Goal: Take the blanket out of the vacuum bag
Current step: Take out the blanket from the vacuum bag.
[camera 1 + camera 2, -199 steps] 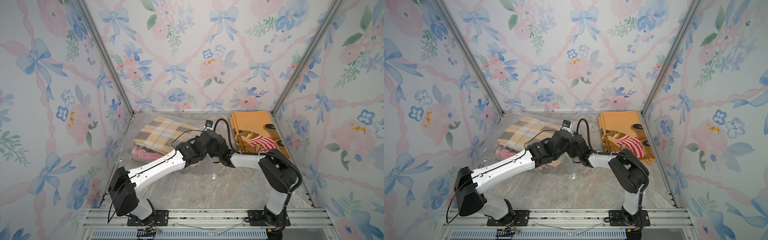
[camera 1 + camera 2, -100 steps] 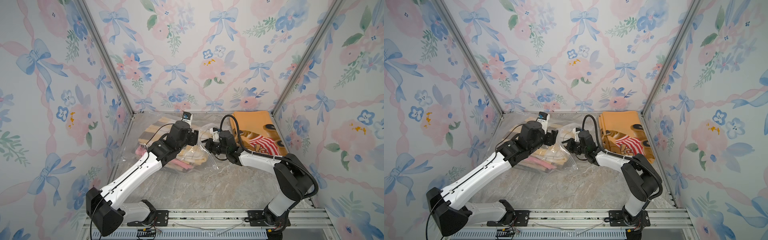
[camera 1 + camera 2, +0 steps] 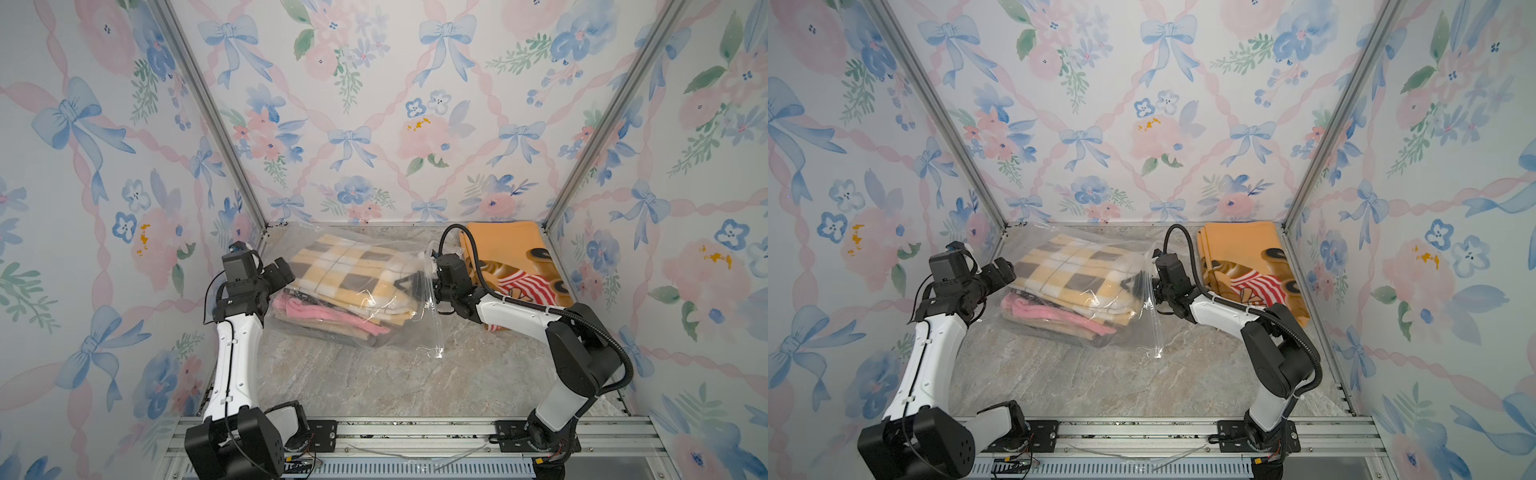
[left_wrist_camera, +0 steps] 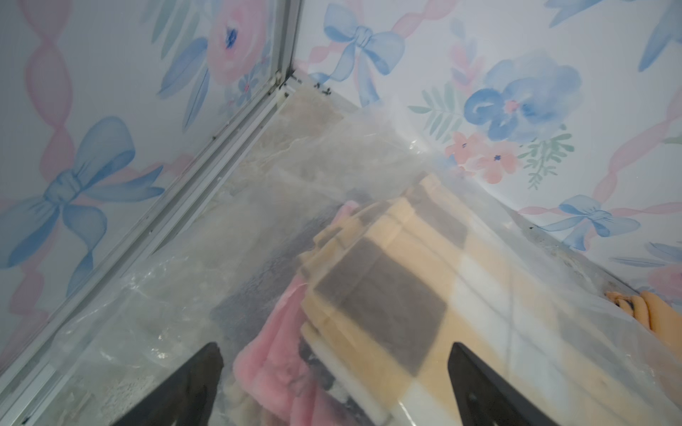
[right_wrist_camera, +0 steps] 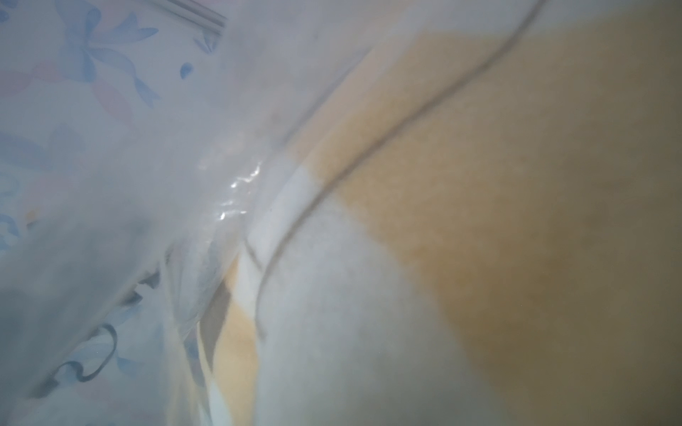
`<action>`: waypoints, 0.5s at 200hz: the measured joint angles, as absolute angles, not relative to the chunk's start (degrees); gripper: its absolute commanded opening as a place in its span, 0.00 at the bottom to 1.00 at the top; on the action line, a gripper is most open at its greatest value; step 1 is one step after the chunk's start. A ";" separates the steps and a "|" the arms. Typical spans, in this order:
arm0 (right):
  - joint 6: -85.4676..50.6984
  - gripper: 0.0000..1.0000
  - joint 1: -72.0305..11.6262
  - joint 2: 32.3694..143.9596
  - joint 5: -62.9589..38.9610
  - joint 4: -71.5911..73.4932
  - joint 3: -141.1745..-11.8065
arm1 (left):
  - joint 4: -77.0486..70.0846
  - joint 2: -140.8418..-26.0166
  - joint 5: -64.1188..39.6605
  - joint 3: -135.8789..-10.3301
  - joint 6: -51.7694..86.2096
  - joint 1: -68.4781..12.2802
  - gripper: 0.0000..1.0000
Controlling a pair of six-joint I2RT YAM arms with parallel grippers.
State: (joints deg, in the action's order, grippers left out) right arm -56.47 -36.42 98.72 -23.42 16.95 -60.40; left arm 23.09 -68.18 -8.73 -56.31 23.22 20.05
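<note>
Plastic, clear and crinkled, is making up the vacuum bag (image 3: 415, 332), which is lying on the marble table (image 3: 374, 386) toward the back left. Its mouth is facing my right arm (image 3: 519, 316), and a loose strip of its edge is hanging down there to the table.

Inside it, the blanket (image 3: 345, 270), folded and checked in yellow, grey and white, is sitting on top of a pink fleece (image 3: 320, 312). Some darker folded layers are lying under that, and I cannot make them out through the glare. In both top views the whole stack is showing through the film.

My left fingers (image 3: 281, 269) are standing wide apart, grasping nothing, just beside the bag's left end. In the left wrist view the frame is cutting off the two black fingertips (image 4: 192, 383), and film and the blanket's corner are showing between them.

My right fingers (image 3: 409, 284) are sitting at the bag's mouth, by the blanket's edge. Wrinkled plastic is veiling them, and they are clenched, but I cannot tell on what. The right wrist view is giving only a blur of checked cloth and film, pressed close.

Outside the bag, an orange blanket (image 3: 503, 245) with a striped cartoon print is lying at the back right, and my right arm is hiding part of it.
</note>
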 measured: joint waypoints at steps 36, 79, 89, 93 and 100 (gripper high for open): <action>-56.51 0.00 -36.42 98.72 -23.59 16.95 -60.27 | 23.16 -77.36 -15.35 -56.34 23.92 26.92 0.98; -56.47 0.00 -36.40 98.72 -23.81 17.63 -59.44 | 20.97 -83.33 -20.43 -56.77 24.05 33.28 0.98; -56.29 0.00 -36.25 98.72 -23.88 17.65 -59.20 | 20.86 -83.33 -19.79 -57.52 23.07 33.78 0.98; -56.27 0.00 -36.12 98.72 -24.05 17.61 -59.11 | 20.78 -83.33 -19.55 -57.87 22.83 33.80 0.98; -56.14 0.00 -35.77 98.72 -24.53 17.54 -58.96 | 20.43 -83.33 -19.14 -58.46 22.17 33.80 0.98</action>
